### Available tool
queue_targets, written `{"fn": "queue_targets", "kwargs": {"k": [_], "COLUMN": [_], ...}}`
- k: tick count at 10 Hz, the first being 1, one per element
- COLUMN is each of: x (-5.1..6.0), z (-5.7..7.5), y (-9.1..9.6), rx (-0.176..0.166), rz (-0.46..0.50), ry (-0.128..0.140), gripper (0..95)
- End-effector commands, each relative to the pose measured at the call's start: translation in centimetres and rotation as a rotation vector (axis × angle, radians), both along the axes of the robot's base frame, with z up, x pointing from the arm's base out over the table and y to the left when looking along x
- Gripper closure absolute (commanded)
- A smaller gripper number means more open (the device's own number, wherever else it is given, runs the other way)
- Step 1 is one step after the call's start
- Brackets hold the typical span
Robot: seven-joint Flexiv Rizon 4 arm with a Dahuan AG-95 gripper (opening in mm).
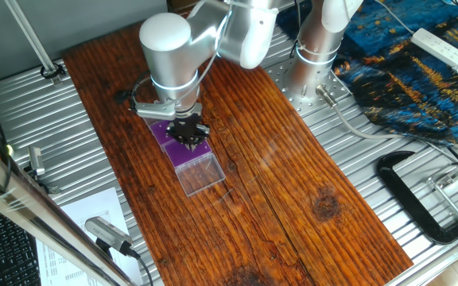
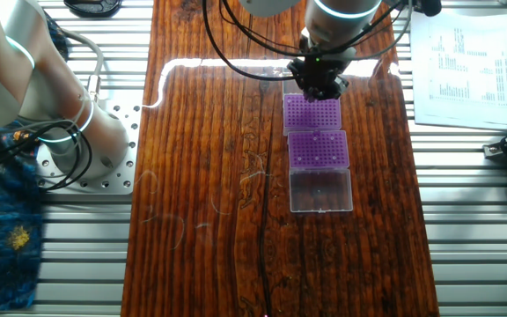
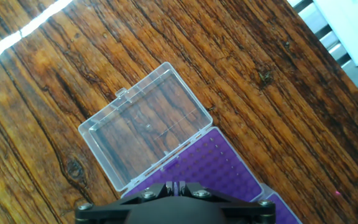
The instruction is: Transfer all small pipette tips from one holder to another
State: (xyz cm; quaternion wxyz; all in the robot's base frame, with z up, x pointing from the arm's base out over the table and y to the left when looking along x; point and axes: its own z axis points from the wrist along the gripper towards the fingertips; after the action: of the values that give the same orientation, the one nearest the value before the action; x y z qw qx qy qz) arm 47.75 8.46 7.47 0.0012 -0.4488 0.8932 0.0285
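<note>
We see the pincer [image 2: 321, 85] hanging over the purple rack [image 2: 312, 114] next to the clear lid, low above its perforated top, with the arm's silver wrist [image 1: 168, 48] directly above it. In both fixed views the black fingers are bunched into a dark cluster over the rack, and we cannot tell whether they are spread or pressed together. The hand view settles it: the fingertips show at the middle of its lower edge, pressed together.

Just behind that rack, touching it end to end, lies the second purple rack [image 2: 318, 148], and hinged to the first rack's outer end is a clear plastic lid [image 2: 321, 190] lying open and flat on the wooden tabletop [image 2: 209, 158]. In the hand view the lid [image 3: 146, 130] sits ahead of the pincer with the wood grain showing through it, and the purple grid [image 3: 219, 165] runs from the lid back under the hand.

The small pipette tips [image 2: 316, 157] show only as a few pale specks on the second rack's grid, on the side away from the pincer; they are too small for us to count. Whether any sit in the rack beneath the pincer is hidden from us.

Off to the side of the pincer, beyond the tabletop's edge, printed paper sheets [image 2: 463, 62] lie on the metal bench.
</note>
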Motion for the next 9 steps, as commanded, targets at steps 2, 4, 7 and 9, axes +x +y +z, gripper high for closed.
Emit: {"fn": "queue_targets", "kwargs": {"k": [2,4,7,9], "x": [-0.01,0.00,0.02,0.02], "z": [-0.07,-0.17,-0.38,-0.38], "y": [0.11,0.15,0.16,0.17], "rx": [-0.007,-0.008,-0.009,-0.005], "rz": [-0.003,-0.003,-0.003,-0.005], "ry": [0.001,0.001,0.000,0.000], "gripper": [95.0,95.0,95.0,95.0]}}
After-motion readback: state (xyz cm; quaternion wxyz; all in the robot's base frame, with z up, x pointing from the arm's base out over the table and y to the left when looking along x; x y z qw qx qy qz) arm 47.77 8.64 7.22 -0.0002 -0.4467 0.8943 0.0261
